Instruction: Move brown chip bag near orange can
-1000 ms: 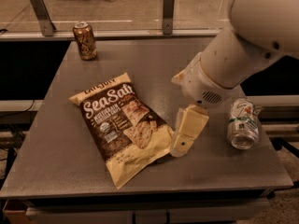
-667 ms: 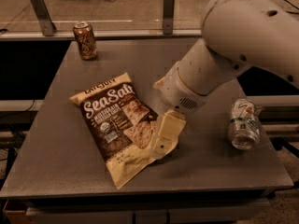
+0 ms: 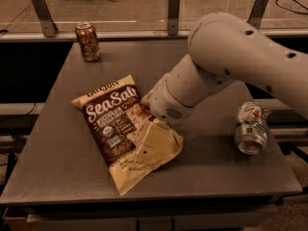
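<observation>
1. Camera view: the brown chip bag (image 3: 108,117) lies flat mid-way across the table (image 3: 57,172), its bottom corner near the front edge.
2. On its 4 o'clock side rests the gripper (image 3: 150,147); whether it holds the bag I cannot tell.
3. At 11 o'clock, well apart, the orange can (image 3: 88,42) stands by the far edge, with open surface between.

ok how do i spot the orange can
At the far left corner of the table, away from the pincer over the brown chip bag, stands the orange can. It is upright and copper-coloured; the silver can lies on its side.
</observation>
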Available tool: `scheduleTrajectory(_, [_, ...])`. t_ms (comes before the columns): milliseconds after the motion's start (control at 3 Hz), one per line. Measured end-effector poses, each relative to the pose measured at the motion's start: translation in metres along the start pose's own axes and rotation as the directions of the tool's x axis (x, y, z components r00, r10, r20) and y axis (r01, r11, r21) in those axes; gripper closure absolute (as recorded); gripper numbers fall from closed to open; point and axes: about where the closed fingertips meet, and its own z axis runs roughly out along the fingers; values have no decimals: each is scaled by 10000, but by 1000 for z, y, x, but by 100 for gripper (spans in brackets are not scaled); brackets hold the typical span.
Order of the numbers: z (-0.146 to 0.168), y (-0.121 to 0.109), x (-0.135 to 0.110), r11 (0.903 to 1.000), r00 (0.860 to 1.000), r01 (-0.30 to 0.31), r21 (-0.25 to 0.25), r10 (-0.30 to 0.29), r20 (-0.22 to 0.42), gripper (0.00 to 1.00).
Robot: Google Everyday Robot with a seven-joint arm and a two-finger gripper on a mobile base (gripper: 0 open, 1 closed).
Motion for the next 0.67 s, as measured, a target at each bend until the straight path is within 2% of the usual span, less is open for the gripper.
scheduleTrajectory(667, [0,2,-2,10000,10000,56,-2,-56,-18,65])
